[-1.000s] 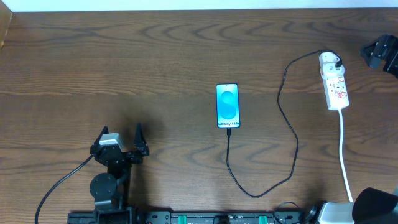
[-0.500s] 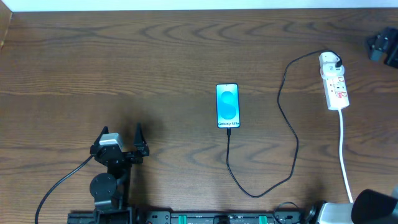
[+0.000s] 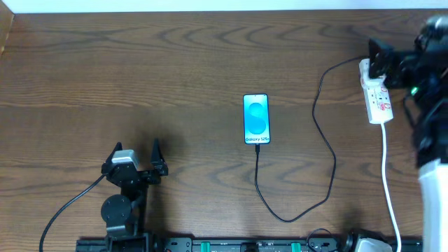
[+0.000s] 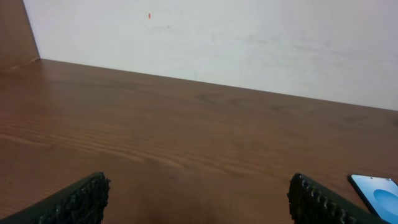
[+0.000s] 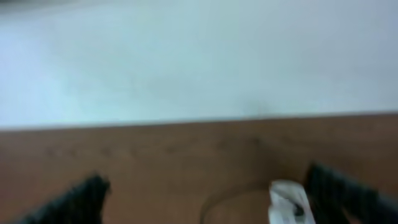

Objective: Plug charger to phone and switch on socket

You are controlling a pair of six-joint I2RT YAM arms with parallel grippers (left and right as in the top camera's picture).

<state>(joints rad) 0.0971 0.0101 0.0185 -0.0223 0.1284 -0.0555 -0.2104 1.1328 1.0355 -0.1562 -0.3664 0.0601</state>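
Your left gripper [image 3: 136,155] and right gripper [image 3: 374,59] are both released. The right hovers at the socket's [image 3: 381,105] plug end, with the charger [image 3: 329,161] beside it. The phone [image 3: 256,117] reads "Galaxy S25".

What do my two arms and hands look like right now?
The left hand has two slim black fingers with ribbed pads and a light grey block behind them. The left arm is black with a round joint, and a black cable trails off it. The right arm is black above with a small green light, white lower down. The right hand shows dark, blurred fingers.
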